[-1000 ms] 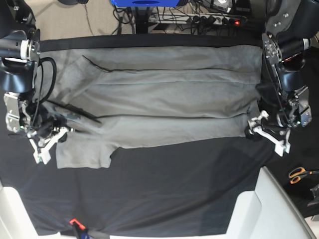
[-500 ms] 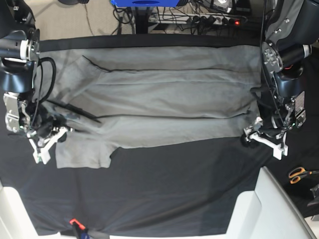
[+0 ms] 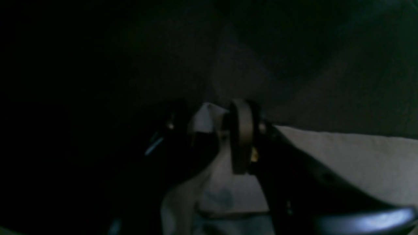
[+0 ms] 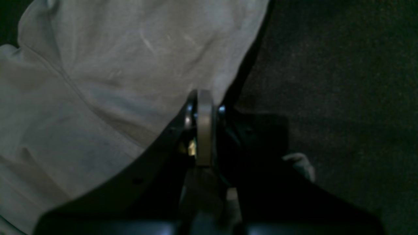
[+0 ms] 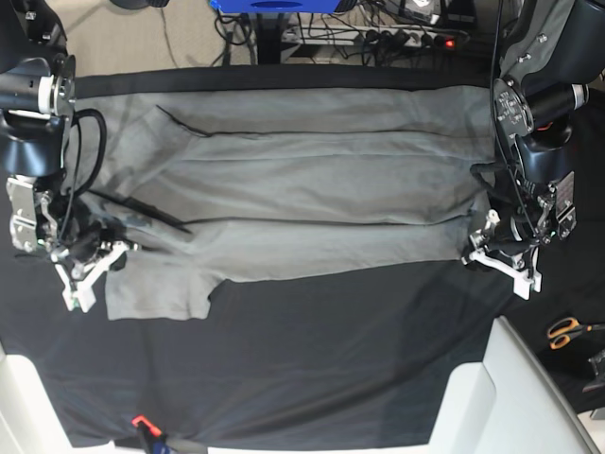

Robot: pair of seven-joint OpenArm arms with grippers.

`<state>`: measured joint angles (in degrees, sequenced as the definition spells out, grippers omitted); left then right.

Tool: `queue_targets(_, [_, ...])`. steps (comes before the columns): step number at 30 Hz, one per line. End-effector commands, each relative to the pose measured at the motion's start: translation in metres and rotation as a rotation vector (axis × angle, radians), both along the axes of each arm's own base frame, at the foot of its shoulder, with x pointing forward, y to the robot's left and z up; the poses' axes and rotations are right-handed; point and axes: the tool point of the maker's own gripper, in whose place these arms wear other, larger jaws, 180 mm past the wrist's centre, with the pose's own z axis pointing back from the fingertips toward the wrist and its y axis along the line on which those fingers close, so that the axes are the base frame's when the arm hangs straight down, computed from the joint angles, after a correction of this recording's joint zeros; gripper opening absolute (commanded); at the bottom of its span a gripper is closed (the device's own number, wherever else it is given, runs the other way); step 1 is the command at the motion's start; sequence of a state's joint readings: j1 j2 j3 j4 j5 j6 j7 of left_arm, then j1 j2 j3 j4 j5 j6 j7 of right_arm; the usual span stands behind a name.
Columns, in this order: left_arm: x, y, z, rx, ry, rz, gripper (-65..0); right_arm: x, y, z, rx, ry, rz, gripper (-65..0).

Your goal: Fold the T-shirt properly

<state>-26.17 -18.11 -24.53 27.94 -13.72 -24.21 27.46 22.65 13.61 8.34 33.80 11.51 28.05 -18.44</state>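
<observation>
Jaws on the right gripper (image 4: 201,107) are pinched onto the T-shirt (image 5: 302,189) at its sleeve end; the left gripper (image 3: 212,125) stands narrow around the hem corner. Between both arms, the shirt's long axis runs across the black cloth (image 5: 312,378).

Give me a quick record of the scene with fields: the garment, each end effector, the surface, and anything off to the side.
garment: light-grey T-shirt, spread flat and wrinkled, sleeve toward the near edge
right end effector: shut on the T-shirt's edge
left end effector: at the T-shirt's near corner, a bit of grey cloth between the fingers; grip unclear in the dark view
surface: black table cloth
off to the side: orange-handled scissors, beside the cloth
</observation>
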Motion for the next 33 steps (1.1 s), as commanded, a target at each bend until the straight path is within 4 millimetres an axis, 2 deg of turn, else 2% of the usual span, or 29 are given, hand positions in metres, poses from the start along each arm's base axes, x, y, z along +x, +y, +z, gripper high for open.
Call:
queue_targets(1, [0.001,0.0,0.002,0.006,0.018,-0.022,-47.7,0.019,-0.008,0.019,-0.008,-0.064,-0.006,-64.8])
queue_targets(5, [0.001,0.002,0.002,0.01,0.017,-0.02,-54.3,0.019,-0.008,0.02,-0.007,-0.065,-0.004,-64.8])
queue_targets(8, [0.0,0.003,0.002,0.012,0.019,-0.019,-64.7,0.019,-0.008,0.02,-0.007,-0.065,-0.003,-64.8])
queue_targets(15, [0.002,0.005,0.005,0.019,0.011,-0.02,-65.0,0.02,-0.008,0.02,-0.007,-0.066,-0.003,-64.8])
queue_targets(19, [0.016,0.014,0.023,0.046,-0.028,-0.022,-65.0,0.022,-0.007,0.022,-0.006,-0.074,-0.002,-64.8])
queue_targets(23, [0.03,0.021,0.045,0.084,-0.09,-0.03,-65.0,0.036,-0.005,0.043,-0.023,-0.141,0.013,-64.8])
queue_targets(25, [0.031,0.021,0.047,0.092,-0.081,-0.039,-65.0,0.041,-0.006,0.05,-0.03,-0.162,0.016,-64.8])
queue_targets(27, [0.032,0.015,0.048,0.109,-0.066,-0.078,-65.0,0.045,-0.006,0.054,-0.033,-0.176,0.016,-64.8])
queue_targets(33, [0.049,0.007,0.07,0.169,-0.122,-0.144,-65.0,0.056,-0.005,0.074,-0.049,-0.237,0.028,-64.8])
